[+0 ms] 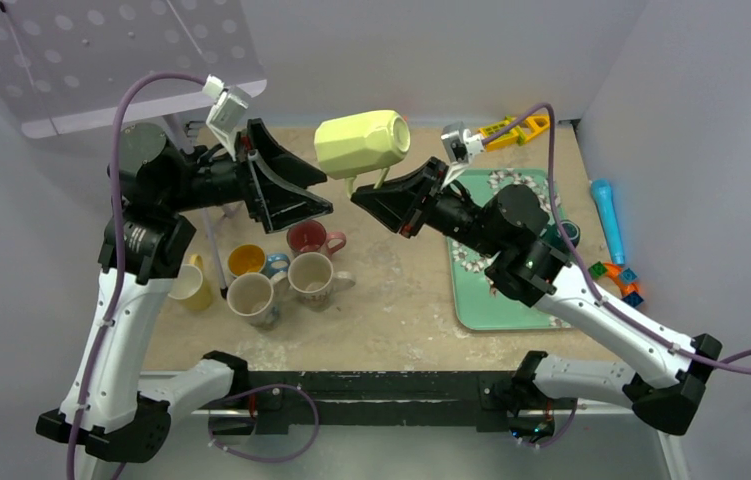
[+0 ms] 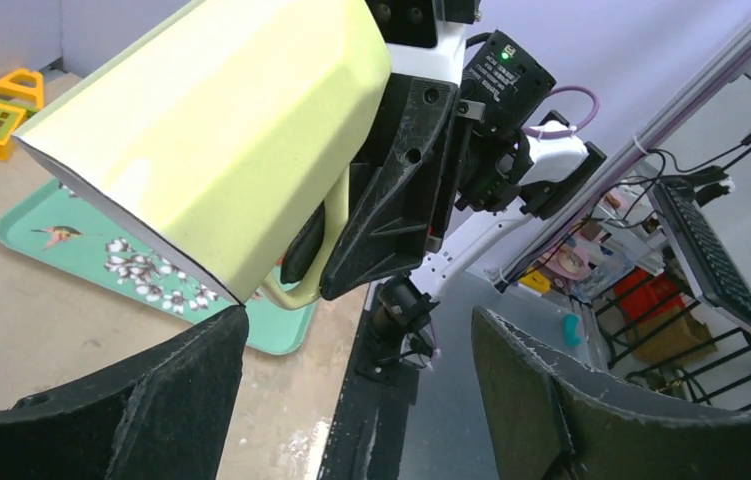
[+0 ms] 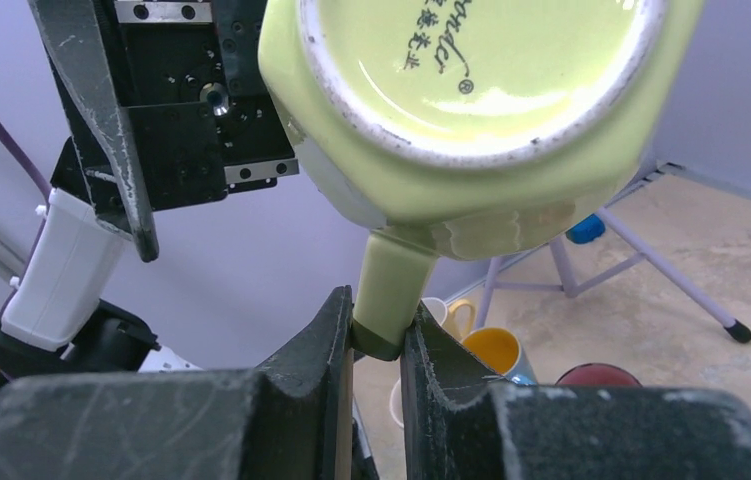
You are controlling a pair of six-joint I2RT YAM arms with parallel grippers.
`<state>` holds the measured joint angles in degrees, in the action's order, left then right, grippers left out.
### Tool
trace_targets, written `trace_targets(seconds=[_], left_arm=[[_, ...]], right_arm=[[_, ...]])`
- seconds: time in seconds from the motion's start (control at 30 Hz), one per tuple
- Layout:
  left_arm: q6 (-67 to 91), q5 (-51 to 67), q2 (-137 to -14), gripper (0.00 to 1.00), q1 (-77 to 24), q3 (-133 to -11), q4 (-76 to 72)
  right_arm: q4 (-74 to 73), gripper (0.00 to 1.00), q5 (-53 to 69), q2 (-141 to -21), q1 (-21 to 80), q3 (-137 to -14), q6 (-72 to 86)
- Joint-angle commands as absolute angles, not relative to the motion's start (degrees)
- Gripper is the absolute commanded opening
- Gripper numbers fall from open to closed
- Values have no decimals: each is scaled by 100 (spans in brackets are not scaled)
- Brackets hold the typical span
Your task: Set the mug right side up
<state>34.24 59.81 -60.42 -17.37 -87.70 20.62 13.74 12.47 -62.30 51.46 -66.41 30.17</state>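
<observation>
Right wrist view, right hand [image 3: 376, 325] clamped on the handle [image 3: 391, 285] of the pale green mug [image 3: 471, 100] — mug held on its side just above those fingers, base facing the camera, left hand [image 1: 323, 192] spread apart just beside it, tabletop [image 1: 401, 300] well below

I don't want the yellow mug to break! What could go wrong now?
1. The right gripper pinches only the thin handle of the mug, up in the air. The mug might twist or slip and drop onto the table.
2. The open left gripper sits very close to the mug. It could bump the mug loose if it moves in.
</observation>
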Motion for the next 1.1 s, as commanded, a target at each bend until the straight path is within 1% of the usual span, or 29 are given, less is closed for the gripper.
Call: trace_targets(seconds=[0.0, 0.17, 0.33, 0.4, 0.47, 0.5, 0.63, 0.73, 0.77, 0.8, 0.83, 0.93, 0.97, 1.03, 1.07], left_arm=[[2932, 5687, -6049, 84, -1749, -9123, 2216], [3153, 5755, -6056, 81, -1749, -9056, 1968], [2118, 5355, -6018, 81, -1736, -9334, 2818], [2111, 5530, -6009, 80, -1732, -9356, 2789], [2647, 5837, -6027, 75, -1740, -9300, 2404], [3027, 5916, -6047, 71, -1740, -9243, 2160], [4216, 6219, -6053, 64, -1770, -8690, 1076], [4498, 6239, -6014, 58, -1780, -8440, 812], [4480, 6221, -6005, 54, -1776, -8424, 813], [4456, 6203, -6003, 47, -1775, -8413, 828], [4419, 6178, -6004, 38, -1775, -8418, 889], [4127, 5934, -5962, 3, -1775, -8468, 1335], [3878, 5721, -5933, 0, -1775, -8531, 1698], [3086, 5098, -5881, 0, -1775, -8693, 2577], [2723, 4690, -5861, 0, -1775, -8761, 3014]], right_arm=[[2398, 0, 1532, -6094, 5286, -7054, 3035], [2473, 0, 1685, -6110, 5308, -7029, 3103], [2103, 0, 1216, -5873, 5309, -7070, 2833], [2046, 0, 1180, -5870, 5309, -7095, 2791], [2164, 0, 1400, -5978, 5309, -7080, 2855], [2211, 0, 1471, -6056, 5309, -7102, 2895], [2438, 0, 1654, -6376, 5309, -7162, 3019], [2549, 0, 1807, -6560, 5309, -7254, 3081], [2588, 0, 1857, -6617, 5309, -7272, 3089], [2614, 0, 1902, -6666, 5309, -7281, 3108], [2614, 0, 1926, -6716, 5309, -7287, 3100], [2405, 0, 1765, -6735, 5309, -7258, 2962], [2264, 0, 1648, -6721, 5307, -7234, 2881], [1951, 0, 1278, -6679, 5299, -7169, 2719], [1755, 8, 964, -6672, 5300, -7157, 2643]])
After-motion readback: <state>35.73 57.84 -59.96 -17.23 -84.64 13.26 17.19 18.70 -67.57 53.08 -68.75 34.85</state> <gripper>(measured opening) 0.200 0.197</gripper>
